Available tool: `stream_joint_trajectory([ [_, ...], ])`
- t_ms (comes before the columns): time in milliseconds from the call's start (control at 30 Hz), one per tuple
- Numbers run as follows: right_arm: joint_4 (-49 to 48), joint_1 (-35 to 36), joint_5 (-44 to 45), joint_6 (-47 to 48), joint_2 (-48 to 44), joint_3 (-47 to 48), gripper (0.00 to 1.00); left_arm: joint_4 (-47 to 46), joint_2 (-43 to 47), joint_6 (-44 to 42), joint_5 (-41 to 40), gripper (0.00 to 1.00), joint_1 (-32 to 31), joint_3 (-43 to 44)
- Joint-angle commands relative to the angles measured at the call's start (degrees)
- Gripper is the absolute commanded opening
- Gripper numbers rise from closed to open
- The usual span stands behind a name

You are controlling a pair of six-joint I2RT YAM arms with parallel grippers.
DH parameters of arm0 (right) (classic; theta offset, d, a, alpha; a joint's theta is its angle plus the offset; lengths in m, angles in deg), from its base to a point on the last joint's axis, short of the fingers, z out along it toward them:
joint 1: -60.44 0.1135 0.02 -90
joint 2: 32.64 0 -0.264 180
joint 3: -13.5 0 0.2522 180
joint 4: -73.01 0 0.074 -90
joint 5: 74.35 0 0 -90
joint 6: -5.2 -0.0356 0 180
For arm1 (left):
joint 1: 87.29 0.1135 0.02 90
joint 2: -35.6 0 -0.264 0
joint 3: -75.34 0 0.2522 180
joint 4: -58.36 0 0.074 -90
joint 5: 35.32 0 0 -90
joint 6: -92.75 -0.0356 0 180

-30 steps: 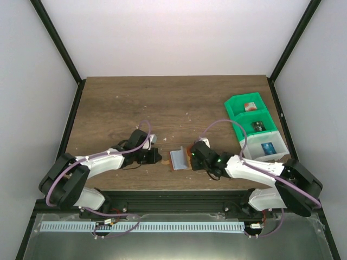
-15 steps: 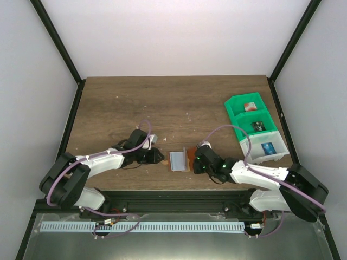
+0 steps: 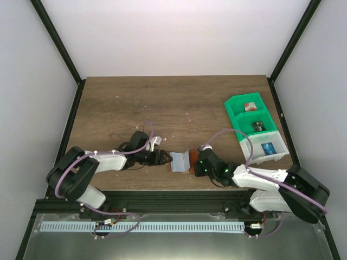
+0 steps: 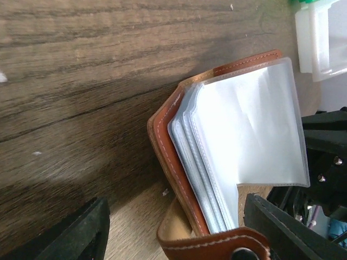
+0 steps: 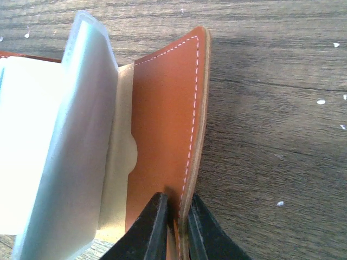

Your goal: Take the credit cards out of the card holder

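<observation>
Advanced: left hand [image 3: 164, 157] to card holder [image 3: 179, 160] | right hand [image 5: 177, 225] pinches its edge

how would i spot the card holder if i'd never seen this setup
On the wooden table, look near the near edge, between the left gripper and right gripper. The card holder sits there open: brown stitched leather with pale clear sleeves fanned up, unlike the green and white bins on the right.

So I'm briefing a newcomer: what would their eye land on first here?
The open brown card holder at the table's near middle, its clear sleeves fanned up. The right gripper pinches its leather flap while the open left gripper sits at its left side. On the right, green and white bins each hold a credit card.
</observation>
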Motion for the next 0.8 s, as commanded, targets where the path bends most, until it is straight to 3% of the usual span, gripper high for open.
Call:
stream_joint_trajectory([
  [0,-0.89,-0.22,0.12,-0.55,-0.56,-1.29,0.10,-7.91,-3.07,1.89,4.57,0.70,-0.01,-1.15],
  [100,-1.19,-0.22,0.23,-0.56,-0.17,-1.52,0.10,-11.48,-3.90,3.43,5.79,0.68,-0.22,-2.15],
  [200,-1.49,-0.23,-0.06,-0.58,0.19,-1.44,0.10,-13.58,-4.00,4.42,6.55,0.59,-0.28,-2.40],
  [467,-1.73,-0.23,-0.69,-0.55,-0.07,-1.46,0.10,-21.00,-8.14,7.99,8.95,0.34,-0.37,-3.54],
  [600,-1.69,-0.21,-0.87,-0.52,-0.28,-1.46,0.11,-22.36,-8.55,8.63,9.57,0.14,-0.40,-3.50],
  [667,-0.94,-0.22,-1.02,-0.30,-0.39,-1.02,0.14,-21.63,-8.31,8.34,9.55,0.07,-0.37,-3.15],
  [767,3.13,-0.22,-1.31,-0.10,-1.48,1.79,0.26,-19.89,-7.80,7.84,9.29,0.00,-0.39,-2.65],
])
